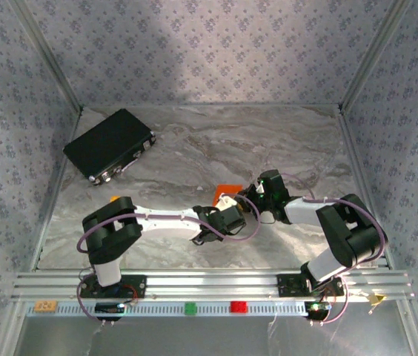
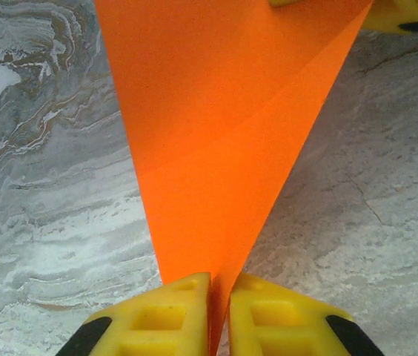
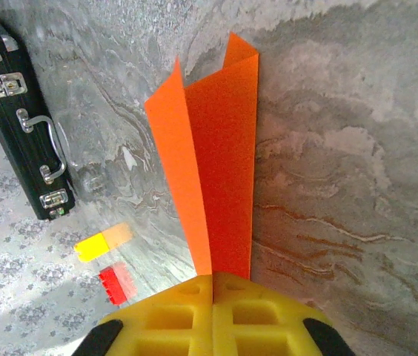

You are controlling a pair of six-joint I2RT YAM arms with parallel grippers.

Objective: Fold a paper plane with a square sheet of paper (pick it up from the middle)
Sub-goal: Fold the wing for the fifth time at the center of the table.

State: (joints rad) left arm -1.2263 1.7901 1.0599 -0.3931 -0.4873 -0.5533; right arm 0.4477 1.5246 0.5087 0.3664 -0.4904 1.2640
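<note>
the orange paper (image 2: 224, 111) is over the middle of the table (image 1: 194, 148), strung between both arms. the left gripper (image 2: 220, 315) is closing on its narrow tip and the right gripper (image 3: 213, 311) is clamped on the folded far end, so the crease runs gripper to gripper. both arms reach inward, elbows bent, wrists facing each other.

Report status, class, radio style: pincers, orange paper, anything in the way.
Left pincer closing on orange paper. Right pincer shut on it. Paper creased, between them. Black case well clear.
</note>
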